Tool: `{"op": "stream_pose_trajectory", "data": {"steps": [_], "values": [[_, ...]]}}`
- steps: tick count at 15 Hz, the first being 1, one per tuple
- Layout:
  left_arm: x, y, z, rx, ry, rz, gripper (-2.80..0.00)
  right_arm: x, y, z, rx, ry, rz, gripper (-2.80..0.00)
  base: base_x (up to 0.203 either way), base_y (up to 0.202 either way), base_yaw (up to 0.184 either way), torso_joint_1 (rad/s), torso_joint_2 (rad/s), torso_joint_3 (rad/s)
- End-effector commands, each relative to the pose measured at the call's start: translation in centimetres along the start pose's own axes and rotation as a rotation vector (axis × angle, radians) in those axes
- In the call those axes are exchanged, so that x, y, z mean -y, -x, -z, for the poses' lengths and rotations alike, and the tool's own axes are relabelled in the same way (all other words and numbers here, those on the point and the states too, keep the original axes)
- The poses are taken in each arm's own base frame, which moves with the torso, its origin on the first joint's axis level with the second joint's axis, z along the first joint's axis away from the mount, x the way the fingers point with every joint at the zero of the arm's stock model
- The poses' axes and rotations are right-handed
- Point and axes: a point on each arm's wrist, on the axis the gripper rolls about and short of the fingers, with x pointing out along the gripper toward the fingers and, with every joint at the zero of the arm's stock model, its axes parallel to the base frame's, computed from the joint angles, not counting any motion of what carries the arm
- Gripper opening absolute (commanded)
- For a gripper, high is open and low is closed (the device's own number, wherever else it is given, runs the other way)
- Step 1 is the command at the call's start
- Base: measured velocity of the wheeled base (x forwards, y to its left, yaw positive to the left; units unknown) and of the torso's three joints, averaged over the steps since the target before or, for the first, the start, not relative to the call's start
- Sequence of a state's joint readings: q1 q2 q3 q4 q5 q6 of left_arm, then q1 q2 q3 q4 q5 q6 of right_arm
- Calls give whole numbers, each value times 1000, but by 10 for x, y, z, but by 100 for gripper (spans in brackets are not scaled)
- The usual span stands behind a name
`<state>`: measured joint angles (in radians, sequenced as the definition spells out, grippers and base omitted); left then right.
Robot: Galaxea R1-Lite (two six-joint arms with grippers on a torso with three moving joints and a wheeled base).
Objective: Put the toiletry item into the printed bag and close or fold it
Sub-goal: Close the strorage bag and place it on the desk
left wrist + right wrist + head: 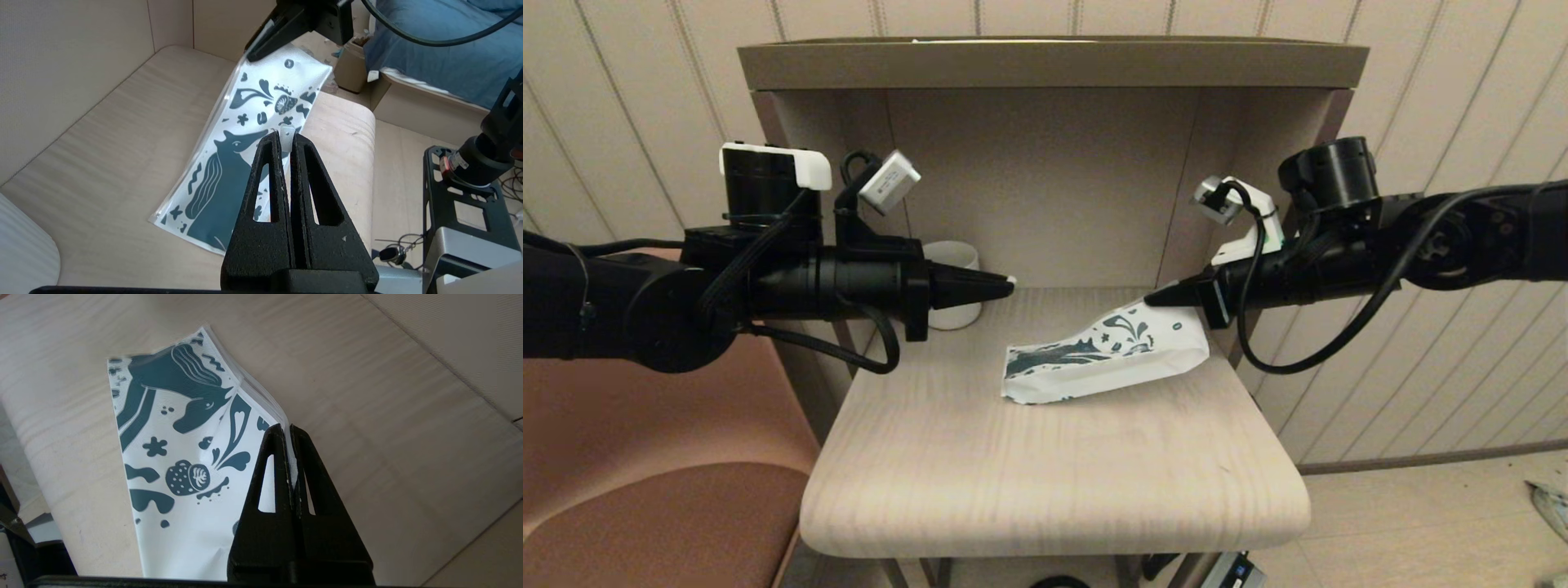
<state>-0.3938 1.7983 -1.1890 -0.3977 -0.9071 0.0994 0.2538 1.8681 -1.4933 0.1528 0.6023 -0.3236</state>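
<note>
While your right hand (1156, 298) pinches the printed bag (1107, 359) by its corner at 2 o'clock on the counter (1054, 482), your left hand (1005, 282), at 10 o'clock, is closed on the toiletry item (287, 134). Thin, limp film likely sags; grip near the zip edge.

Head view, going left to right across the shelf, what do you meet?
Left gripper pinching the toiletry item → printed bag → right gripper clamped on the bag's raised corner.
</note>
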Motion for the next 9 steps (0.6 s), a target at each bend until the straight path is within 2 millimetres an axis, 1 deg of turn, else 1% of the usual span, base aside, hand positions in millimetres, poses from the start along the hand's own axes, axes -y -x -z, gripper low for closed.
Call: {"op": "stream_pose_trajectory", "data": {"steps": [1, 2, 3, 5, 9], "values": [[1, 0, 0, 2, -3, 6, -280, -1, -1, 0, -2, 1, -8, -280, 0, 0, 0, 0, 0, 0], [1, 0, 0, 2, -3, 6, -280, -2, -1, -1, -3, -1, -8, -280, 0, 0, 0, 0, 0, 0], [1, 0, 0, 2, -3, 6, -280, -2, -1, 2, -11, -2, -4, 0, 0, 0, 0, 0, 0, 0], [1, 1, -1, 3, -4, 6, -280, -7, -4, 0, -17, 10, 10, 0, 0, 0, 0, 0, 0, 0], [2, 1, -1, 3, -6, 6, -280, -7, -4, -1, -15, 13, 13, 0, 0, 0, 0, 0, 0, 0]]}}
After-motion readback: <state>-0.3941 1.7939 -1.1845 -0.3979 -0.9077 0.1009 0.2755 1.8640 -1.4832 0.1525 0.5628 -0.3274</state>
